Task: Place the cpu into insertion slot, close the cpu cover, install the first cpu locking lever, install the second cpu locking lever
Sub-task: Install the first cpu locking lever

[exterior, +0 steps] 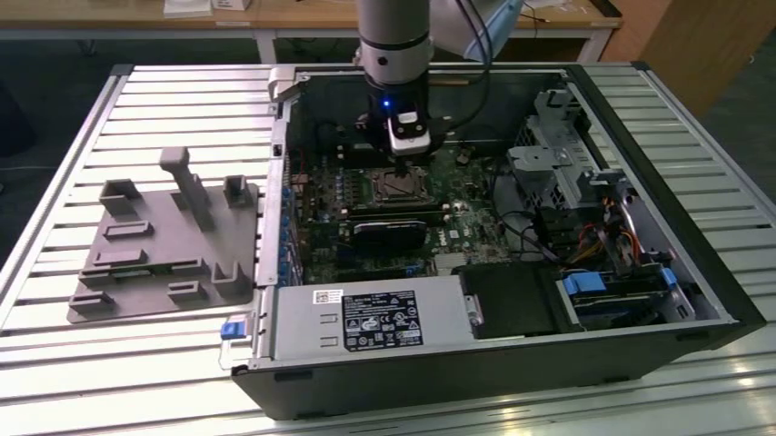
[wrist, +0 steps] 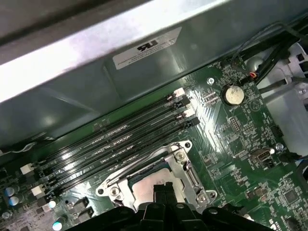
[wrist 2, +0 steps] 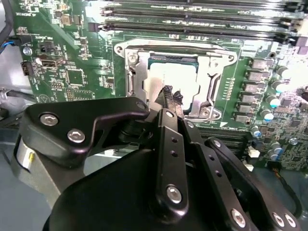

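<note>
**Item: socket area of an open computer case, one arm at work**

- Setting: computer case (exterior: pixel 693 289) lying open on a slatted metal table (exterior: pixel 109 386). A grey moulded fixture (exterior: pixel 145 263) lies on the table beside the case, at the exterior view's left. A power supply (exterior: pixel 363 320) with a white label fills the near corner of the case.
- Arm (exterior: pixel 393 36): comes straight down into the case from above, over the green circuit board (wrist 2: pixel 77 57).
- Gripper (wrist 2: pixel 171 96): black, with two slim fingers drawn together at the tips. No gap and no object are visible between them. In the second wrist view the tips stand over the near edge of the socket window, low above it (contact cannot be judged). In the first wrist view the same closed tips (wrist: pixel 163 188) sit directly over the chip.
- Cpu (wrist 2: pixel 163 77): seated in the insertion slot (exterior: pixel 398 185), with its dull silver face up and level, seen through the cover's window.
- Cpu cover (wrist 2: pixel 214 67): silvery frame plate, lying down flat over the slot and framing the chip on its sides.
- Wire lever (wrist: pixel 137 163): thin bright rod running along the cover's edge at right angles to the memory slots. Whether it is hooked home cannot be told.
- Memory slots (wrist: pixel 120 144): four long black rows, parallel, just beside the socket and between it and the case wall (wrist: pixel 72 96).
- Coin battery (wrist: pixel 234 95): round and silver, on the board well apart from the socket.
</note>
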Controlling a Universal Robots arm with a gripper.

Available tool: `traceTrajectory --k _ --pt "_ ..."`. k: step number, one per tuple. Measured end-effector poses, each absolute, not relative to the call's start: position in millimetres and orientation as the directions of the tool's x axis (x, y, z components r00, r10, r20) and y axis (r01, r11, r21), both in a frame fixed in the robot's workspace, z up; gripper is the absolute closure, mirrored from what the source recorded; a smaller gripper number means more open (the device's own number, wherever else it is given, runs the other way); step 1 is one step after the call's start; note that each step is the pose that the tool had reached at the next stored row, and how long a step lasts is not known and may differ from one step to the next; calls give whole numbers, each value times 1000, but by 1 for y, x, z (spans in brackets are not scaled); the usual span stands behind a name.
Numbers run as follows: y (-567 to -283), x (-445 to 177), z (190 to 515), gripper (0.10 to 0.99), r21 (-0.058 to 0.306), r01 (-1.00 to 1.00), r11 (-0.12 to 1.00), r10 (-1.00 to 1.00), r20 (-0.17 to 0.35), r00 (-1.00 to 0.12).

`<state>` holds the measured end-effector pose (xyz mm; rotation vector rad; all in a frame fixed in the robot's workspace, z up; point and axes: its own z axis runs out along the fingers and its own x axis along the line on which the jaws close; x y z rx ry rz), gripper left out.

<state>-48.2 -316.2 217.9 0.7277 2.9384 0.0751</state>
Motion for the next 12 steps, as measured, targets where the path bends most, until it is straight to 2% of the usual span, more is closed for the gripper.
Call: traceTrajectory --k 4,8,12 --pt "-316 -48 218 984 70 422 904 427 -100 -898" --pt "-316 -48 218 984 48 403 914 406 -110 -907" --pt "-316 -48 224 984 48 399 916 402 -110 -909"
